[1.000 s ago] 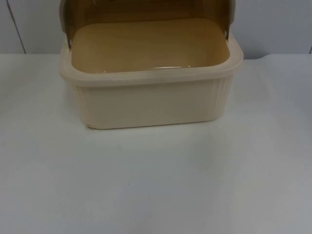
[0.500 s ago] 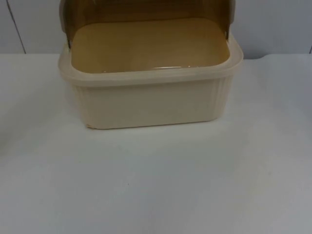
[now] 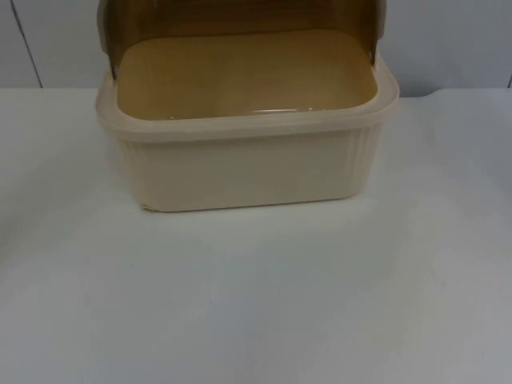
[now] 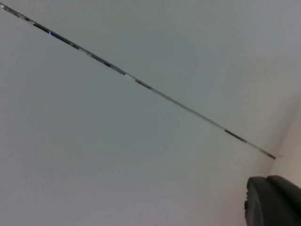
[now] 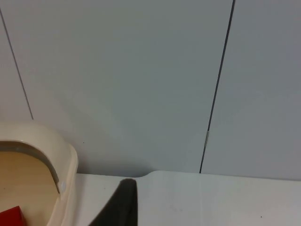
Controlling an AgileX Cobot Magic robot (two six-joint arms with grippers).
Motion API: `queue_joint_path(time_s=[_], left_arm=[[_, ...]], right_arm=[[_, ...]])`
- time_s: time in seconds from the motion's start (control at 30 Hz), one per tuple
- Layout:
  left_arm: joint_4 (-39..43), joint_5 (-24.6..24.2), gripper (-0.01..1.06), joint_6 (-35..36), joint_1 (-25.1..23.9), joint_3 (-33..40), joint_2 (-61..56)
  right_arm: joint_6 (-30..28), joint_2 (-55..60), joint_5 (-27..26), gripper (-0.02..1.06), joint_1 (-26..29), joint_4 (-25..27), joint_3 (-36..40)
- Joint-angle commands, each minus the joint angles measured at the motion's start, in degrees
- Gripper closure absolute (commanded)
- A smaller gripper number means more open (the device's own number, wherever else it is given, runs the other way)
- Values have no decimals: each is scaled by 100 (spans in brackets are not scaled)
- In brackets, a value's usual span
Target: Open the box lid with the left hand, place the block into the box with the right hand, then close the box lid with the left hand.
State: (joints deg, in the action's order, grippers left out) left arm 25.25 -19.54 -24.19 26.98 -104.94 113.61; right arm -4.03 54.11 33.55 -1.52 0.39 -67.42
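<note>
Box [image 3: 244, 164], cream plastic with ribbed walls, standing on white bench [image 3: 256, 304] against grey partition wall [image 3: 448, 40]. Lid [image 3: 240, 16], tinted brown, raised and tipped back over the rear rim, so interior open. Block [image 5: 11, 217], red, seen from the right wrist as a corner lying inside the box, near its side wall.

Right end effector [image 5: 123, 207] beside the box's outer wall and above the bench, represented by one dark fingertip; whether released or clenched cannot be told, though nothing seen in its grip. Left end effector [image 4: 273, 200] turned toward the partition wall, apart from the box; one black fingertip visible, state likewise impossible to tell.

Step in hand, as judged: placement of the block apparently complete, closing of the lid not yet begun. Next move calls for bringing the left end effector to the raised lid's front edge, then swinging it forward and down onto the rim, with the right arm kept outside the lid's arc.
</note>
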Motion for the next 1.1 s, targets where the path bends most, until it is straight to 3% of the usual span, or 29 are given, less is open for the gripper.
queue_joint_path(time_s=[0.0,0.2,0.33,0.37,0.47,0.83,1.07], left_arm=[[-185,203,105,63,21,-47,-17],[-914,40,105,250,-113,-47,77],[-3091,-753,105,-1828,-425,-64,303],[-3091,-753,105,-1828,-425,-64,303],[-4037,-1051,105,-2809,-582,-64,329],[-4086,-1013,105,-3108,-543,-53,329],[-3914,-1391,105,-3346,-286,81,329]], right_arm=[[-49,-34,-42,-1,32,-39,-17],[-49,-34,-32,-1,32,-39,-17],[-49,-34,-32,-1,32,-39,-17],[-49,-34,-32,-1,32,-39,-17],[-49,-34,-32,-1,32,-39,-17],[-49,-2,-9,-1,32,-39,-17],[-49,-2,-9,-1,32,-39,-17]])
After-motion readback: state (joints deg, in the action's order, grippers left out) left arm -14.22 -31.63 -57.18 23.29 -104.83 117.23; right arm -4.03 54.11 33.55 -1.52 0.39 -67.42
